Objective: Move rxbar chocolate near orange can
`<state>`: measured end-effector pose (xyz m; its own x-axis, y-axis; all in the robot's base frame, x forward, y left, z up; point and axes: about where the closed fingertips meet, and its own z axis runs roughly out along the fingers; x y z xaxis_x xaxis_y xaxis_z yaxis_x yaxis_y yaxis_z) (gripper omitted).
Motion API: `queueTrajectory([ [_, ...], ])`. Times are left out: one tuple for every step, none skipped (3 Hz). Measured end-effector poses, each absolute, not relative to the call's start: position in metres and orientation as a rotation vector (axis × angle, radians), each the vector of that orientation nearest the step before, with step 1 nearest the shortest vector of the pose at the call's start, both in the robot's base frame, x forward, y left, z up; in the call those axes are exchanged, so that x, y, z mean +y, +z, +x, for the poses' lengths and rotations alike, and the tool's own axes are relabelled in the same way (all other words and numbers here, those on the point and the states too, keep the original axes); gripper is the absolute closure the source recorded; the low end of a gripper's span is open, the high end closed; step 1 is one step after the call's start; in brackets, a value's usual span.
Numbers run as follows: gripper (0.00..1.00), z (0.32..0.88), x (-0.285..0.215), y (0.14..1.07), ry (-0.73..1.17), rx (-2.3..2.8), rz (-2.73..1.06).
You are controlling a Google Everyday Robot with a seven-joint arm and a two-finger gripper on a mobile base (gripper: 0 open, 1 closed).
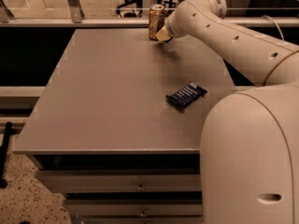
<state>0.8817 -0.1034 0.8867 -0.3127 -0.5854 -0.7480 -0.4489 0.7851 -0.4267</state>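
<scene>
A grey table stands before a glass partition. At its far edge stands the orange can, with the pincer just beside it on the right; I cannot tell whether it is spread or pinching. The rxbar chocolate I cannot pick out. A dark bluish bar lies near the right edge, well apart from the can.

My gripper, pale tan, is just beside the can, which is orange-tan with pale mottling and a silver top. My arm is cream-white. The desk is plain grey-brown. The snack bar has a dark blue wrapper with rows of white lettering.
</scene>
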Motion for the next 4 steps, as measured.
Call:
queueTrajectory([
  [0.44, 0.887, -0.102, 0.883, -0.164, 1.962, -0.77],
  [0.2, 0.887, -0.104, 0.885, -0.17, 1.961, -0.762],
  [0.0, 0.882, -0.107, 0.888, -0.18, 1.962, -0.753],
  [0.0, 0.872, -0.114, 0.894, -0.19, 1.962, -0.736],
])
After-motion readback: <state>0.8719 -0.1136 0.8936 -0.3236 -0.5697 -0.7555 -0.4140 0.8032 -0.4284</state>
